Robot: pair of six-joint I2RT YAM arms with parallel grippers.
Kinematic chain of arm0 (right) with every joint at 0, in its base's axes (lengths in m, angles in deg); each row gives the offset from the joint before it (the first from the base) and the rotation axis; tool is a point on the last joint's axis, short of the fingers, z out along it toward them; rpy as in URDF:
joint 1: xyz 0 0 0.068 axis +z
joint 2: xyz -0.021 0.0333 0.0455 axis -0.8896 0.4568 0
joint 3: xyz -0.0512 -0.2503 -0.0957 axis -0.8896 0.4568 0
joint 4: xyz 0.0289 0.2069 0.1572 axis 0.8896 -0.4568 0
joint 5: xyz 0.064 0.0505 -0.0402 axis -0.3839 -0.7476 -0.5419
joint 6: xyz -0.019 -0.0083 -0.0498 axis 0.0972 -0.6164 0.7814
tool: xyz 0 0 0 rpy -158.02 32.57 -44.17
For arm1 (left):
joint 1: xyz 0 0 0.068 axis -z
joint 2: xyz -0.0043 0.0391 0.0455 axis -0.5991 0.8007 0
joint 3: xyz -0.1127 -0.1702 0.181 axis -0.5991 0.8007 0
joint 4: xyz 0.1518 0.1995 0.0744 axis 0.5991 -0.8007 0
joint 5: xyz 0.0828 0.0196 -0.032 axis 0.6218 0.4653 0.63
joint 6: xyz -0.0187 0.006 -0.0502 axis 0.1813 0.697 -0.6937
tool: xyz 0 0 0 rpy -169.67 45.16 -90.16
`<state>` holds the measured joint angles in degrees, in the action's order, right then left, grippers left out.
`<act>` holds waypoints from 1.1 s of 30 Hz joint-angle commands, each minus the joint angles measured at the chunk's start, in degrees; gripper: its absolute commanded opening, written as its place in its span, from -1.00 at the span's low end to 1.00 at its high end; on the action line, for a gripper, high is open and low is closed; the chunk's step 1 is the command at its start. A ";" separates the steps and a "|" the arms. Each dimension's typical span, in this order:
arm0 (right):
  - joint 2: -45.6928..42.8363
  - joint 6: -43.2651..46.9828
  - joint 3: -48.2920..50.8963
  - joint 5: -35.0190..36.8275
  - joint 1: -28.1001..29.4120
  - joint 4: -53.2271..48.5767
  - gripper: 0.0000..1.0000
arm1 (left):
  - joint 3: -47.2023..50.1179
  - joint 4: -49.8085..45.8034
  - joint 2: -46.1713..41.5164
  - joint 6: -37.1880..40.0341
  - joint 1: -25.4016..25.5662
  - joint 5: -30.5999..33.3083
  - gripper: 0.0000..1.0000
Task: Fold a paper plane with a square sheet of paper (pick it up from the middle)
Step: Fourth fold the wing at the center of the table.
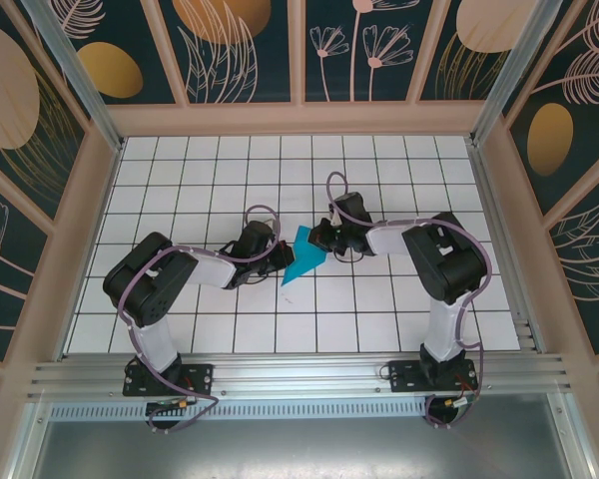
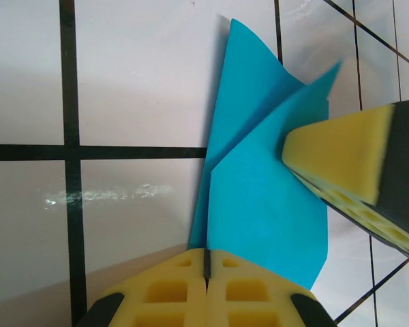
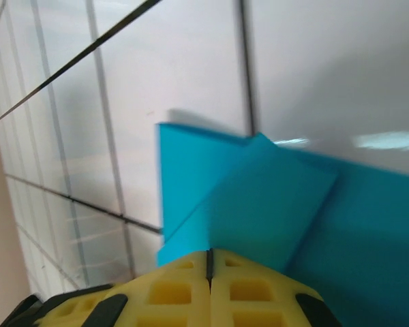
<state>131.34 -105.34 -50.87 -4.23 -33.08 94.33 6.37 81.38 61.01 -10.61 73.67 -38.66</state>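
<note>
You're mid-fold: square sheet of paper (image 1: 302, 255), centre of table (image 1: 180, 329), shows folded flaps (no dart yet). Left gripper (image 2: 206, 255) pinches it and right gripper (image 3: 208, 255), shut, presses on it. Further creases remain.

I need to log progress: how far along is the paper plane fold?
Done: the blue paper already carries folds, with overlapping flaps. In hand: left gripper is shut on an edge of it; right gripper is shut and presses on top of it. Left: it is no slim dart yet; further folds remain.
</note>
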 commanded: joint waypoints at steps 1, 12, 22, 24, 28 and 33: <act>2.65 1.11 -0.84 0.95 -0.62 -2.21 -0.90 | 1.20 -9.57 3.55 1.65 0.15 2.59 -1.00; -2.96 4.63 -6.29 0.47 -2.22 -8.22 -0.88 | 1.36 -9.87 3.28 1.70 0.14 2.89 -1.00; 4.26 4.22 -5.33 1.23 -3.05 -6.88 -0.90 | 1.47 -9.79 2.98 1.72 0.16 2.63 -1.00; 5.21 4.19 -5.30 1.94 -3.25 -7.44 -0.90 | 1.31 -10.21 2.84 1.89 0.20 2.80 -1.00; 4.64 5.17 -5.61 1.74 -3.42 -8.23 -0.89 | 1.14 -11.21 2.49 2.31 0.18 3.14 -1.00; 0.05 5.80 -7.02 -0.36 -3.53 -9.02 -0.89 | 2.18 -9.47 2.99 1.09 0.18 2.32 -1.00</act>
<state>133.96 -101.01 -56.42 -4.95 -36.25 88.56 6.13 80.68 60.86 -10.19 73.82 -38.26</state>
